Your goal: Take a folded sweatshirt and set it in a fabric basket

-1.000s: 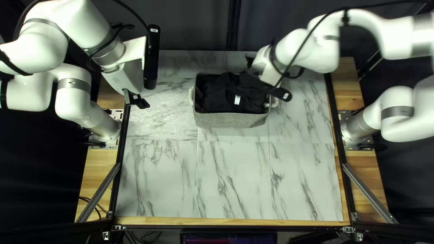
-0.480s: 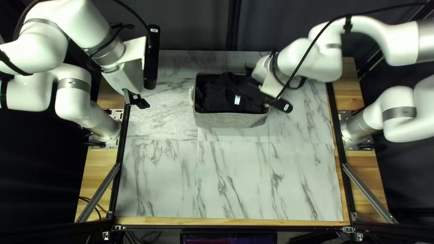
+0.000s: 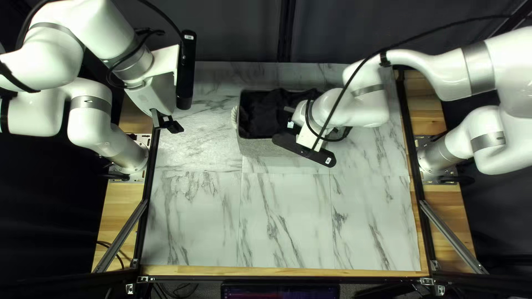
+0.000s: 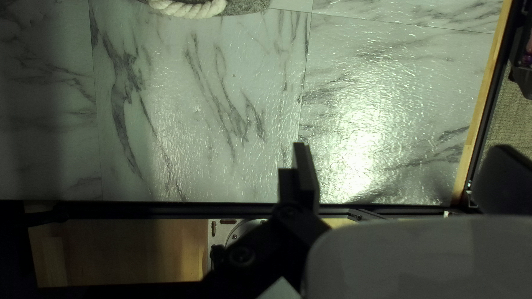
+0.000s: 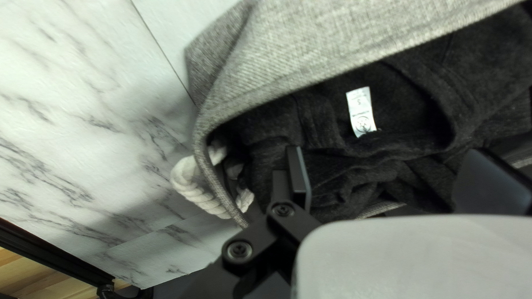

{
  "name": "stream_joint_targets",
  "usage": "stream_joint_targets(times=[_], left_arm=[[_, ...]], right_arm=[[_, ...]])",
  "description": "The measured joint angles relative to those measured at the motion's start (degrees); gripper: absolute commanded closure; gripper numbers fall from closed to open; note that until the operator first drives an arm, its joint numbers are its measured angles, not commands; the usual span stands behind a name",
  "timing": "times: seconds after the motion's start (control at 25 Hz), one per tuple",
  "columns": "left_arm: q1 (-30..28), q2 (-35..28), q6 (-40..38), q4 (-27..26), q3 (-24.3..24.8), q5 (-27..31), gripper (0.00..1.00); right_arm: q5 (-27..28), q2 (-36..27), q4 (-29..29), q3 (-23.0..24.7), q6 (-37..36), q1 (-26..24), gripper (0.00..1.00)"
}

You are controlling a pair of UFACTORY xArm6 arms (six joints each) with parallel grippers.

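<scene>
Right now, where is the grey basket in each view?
Top left view: basket near far edge, partly hidden by right arm.
Left wrist view: only a sliver with rope handle, ahead of left end effector.
Right wrist view: under right end effector.
Shared landmark: marble-patterned tabletop.

OK so here's my tally: one grey, rectangular woven-fabric basket (image 3: 256, 147) with two cream twisted-rope handles (image 5: 200, 191), plus one black, soft-cloth sweatshirt (image 3: 263, 113) with one small white rectangular tag (image 5: 361, 112). On the hardware side I get two white, rounded, jointed robot arms (image 3: 55, 52), so that's one black-fingered left end effector (image 3: 168, 125) and one matching right end effector (image 3: 309, 138). Also one rectangular, wood-edged table (image 3: 194, 221) with a white-and-grey marbled top, and one flat dark screen (image 3: 280, 291), lol.
</scene>
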Motion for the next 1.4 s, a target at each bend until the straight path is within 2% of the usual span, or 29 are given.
stream_joint_targets(times=[0.36,0.56,0.8,1.08,1.24,1.4], left_arm=[[0.0,0.0,0.0,0.0,0.0,0.0,0.0],[0.0,0.0,0.0,0.0,0.0,0.0,0.0],[0.0,0.0,0.0,0.0,0.0,0.0,0.0],[0.0,0.0,0.0,0.0,0.0,0.0,0.0],[0.0,0.0,0.0,0.0,0.0,0.0,0.0],[0.0,0.0,0.0,0.0,0.0,0.0,0.0]], right_arm=[[-1.2,2.7,-0.7,-1.3,-2.8,-3.8,0.0],[-3.2,3.7,-0.8,-0.5,-4.3,-6.7,0.0],[-5.0,4.3,-4.0,0.2,-1.4,-8.8,0.0],[-4.8,6.2,-7.1,-1.1,0.2,-11.7,0.0],[-5.6,7.8,-5.8,-1.4,-3.1,-12.1,0.0],[-8.8,7.8,-4.0,0.9,-7.3,-11.6,0.0]])
